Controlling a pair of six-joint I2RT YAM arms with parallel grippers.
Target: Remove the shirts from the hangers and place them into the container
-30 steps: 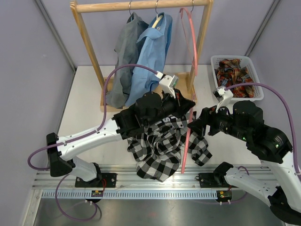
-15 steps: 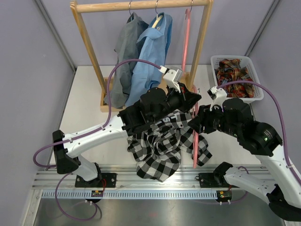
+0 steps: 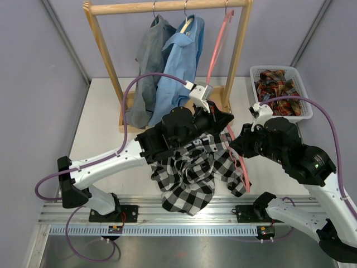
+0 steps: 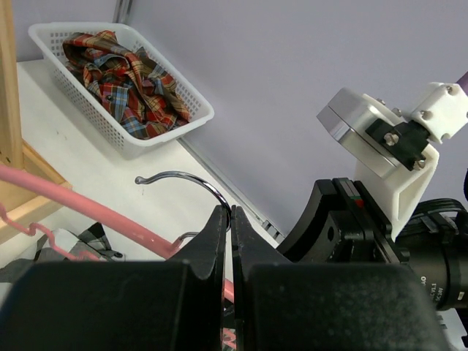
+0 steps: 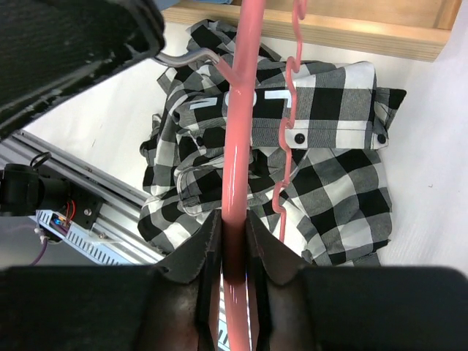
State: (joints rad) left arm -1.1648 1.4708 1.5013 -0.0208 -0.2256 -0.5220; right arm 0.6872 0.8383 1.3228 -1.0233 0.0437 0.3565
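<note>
The black-and-white checked shirt (image 3: pixel 189 173) lies crumpled on the table between the arms, and the right wrist view shows it (image 5: pixel 329 168) under the hanger. A pink hanger (image 3: pixel 244 170) is held over it. My left gripper (image 3: pixel 226 119) (image 4: pixel 231 212) is shut on its metal hook (image 4: pixel 186 178). My right gripper (image 3: pixel 235 146) (image 5: pixel 234 219) is shut on its pink bar (image 5: pixel 240 110). The white container (image 3: pixel 270 67) (image 4: pixel 88 102) at the far right holds a red plaid shirt. Grey (image 3: pixel 146 67) and light blue (image 3: pixel 178 67) shirts hang on the rack.
The wooden rack (image 3: pixel 103 50) stands at the back of the table, its base rail close behind my left gripper. An empty pink hanger (image 3: pixel 216 47) hangs at its right end. Metal rails run along the near table edge.
My right gripper has closed onto the hanger's pink bar. The hanger's lower end has swung to the right. The left gripper stayed shut on the hook and shifted slightly.
</note>
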